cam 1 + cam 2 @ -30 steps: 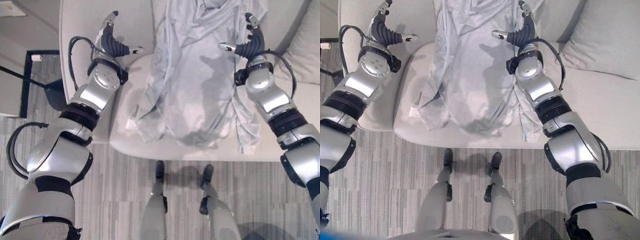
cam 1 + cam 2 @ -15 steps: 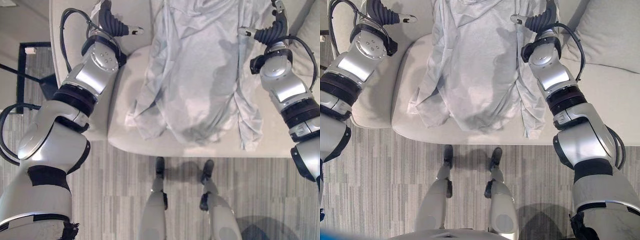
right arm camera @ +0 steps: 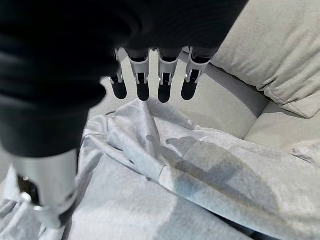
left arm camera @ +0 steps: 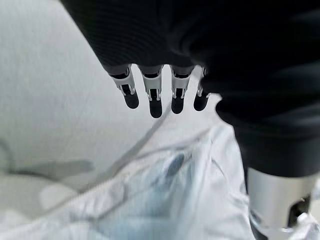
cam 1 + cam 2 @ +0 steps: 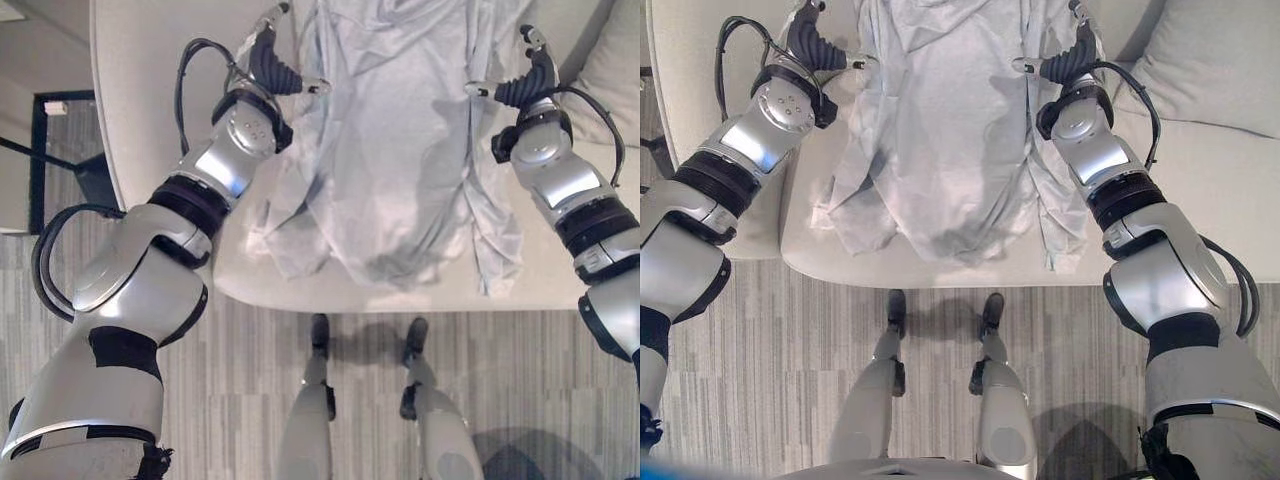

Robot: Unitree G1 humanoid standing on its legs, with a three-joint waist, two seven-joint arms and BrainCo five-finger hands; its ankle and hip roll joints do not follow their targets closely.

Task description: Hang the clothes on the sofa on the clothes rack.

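From my left eye, the pale grey garment [image 5: 400, 150] lies spread over the sofa [image 5: 160, 120] seat, draped from the backrest to the front edge. My left hand [image 5: 272, 62] and right hand [image 5: 522, 80] flank its upper part, fingers straight, holding nothing.

My right eye adds a cushion [image 5: 1215, 70] at the sofa's right end.

My left wrist view shows straight fingers [image 4: 155, 100] above the cloth's edge, not touching it.

My right wrist view likewise: open fingers [image 3: 150, 87] over a fold. Nothing is grasped yet; lifting and hanging all remain.
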